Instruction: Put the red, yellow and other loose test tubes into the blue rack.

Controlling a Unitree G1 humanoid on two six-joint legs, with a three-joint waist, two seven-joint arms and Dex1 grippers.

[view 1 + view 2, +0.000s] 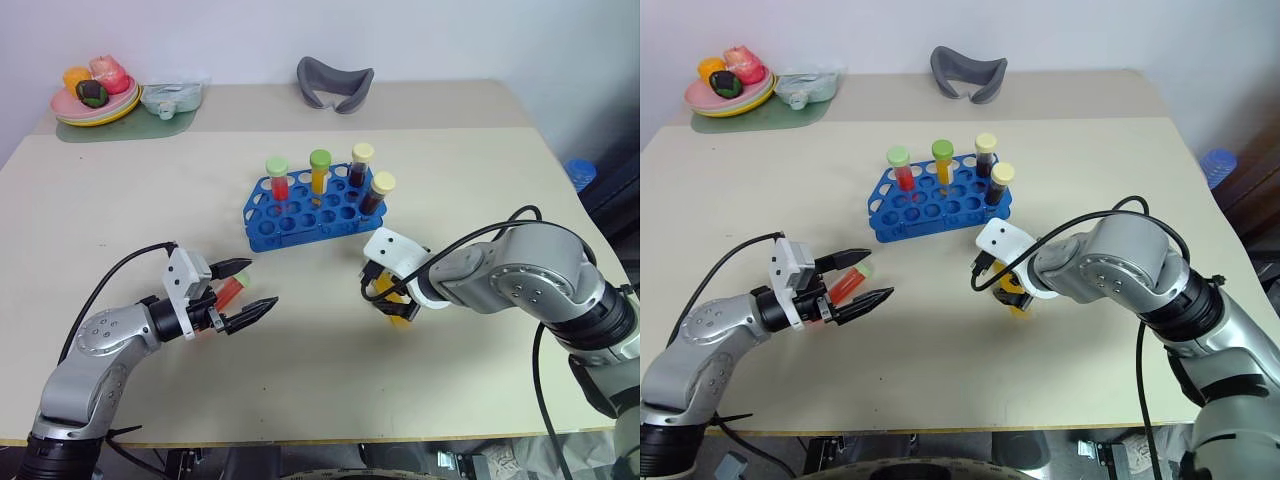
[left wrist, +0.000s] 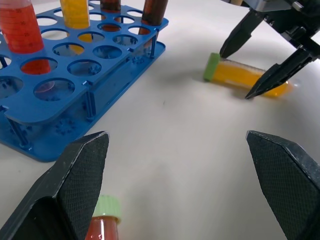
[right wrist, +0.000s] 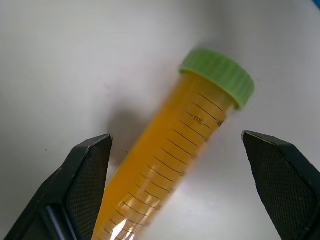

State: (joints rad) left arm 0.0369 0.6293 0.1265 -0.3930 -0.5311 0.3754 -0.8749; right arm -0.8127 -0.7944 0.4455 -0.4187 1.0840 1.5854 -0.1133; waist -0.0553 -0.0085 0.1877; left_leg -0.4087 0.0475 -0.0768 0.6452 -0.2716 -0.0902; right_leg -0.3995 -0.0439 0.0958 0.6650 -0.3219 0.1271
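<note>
Bright blue plastic rack (image 1: 305,212) holding four capped tubes, right gripper (image 2: 252,70) spread wide straddling yellow green-capped tube (image 3: 170,155) lying nearby, left gripper (image 1: 247,289) wide open over red-orange tube (image 1: 230,292), gripping nothing.

Both head views look down from in front of the rack (image 1: 312,208), sharing the whole table (image 1: 120,210). The left wrist view sits low beside the rack; the right wrist view hovers close above the yellow tube (image 3: 175,150).

1. The yellow tube (image 1: 399,312), right of centre in the left eye view, is mostly hidden behind the right gripper (image 1: 386,297).
2. The red tube (image 2: 102,226) is cut off by the bottom edge of the left wrist view.
3. The blue rack (image 2: 75,75) runs off that view's upper left.
</note>
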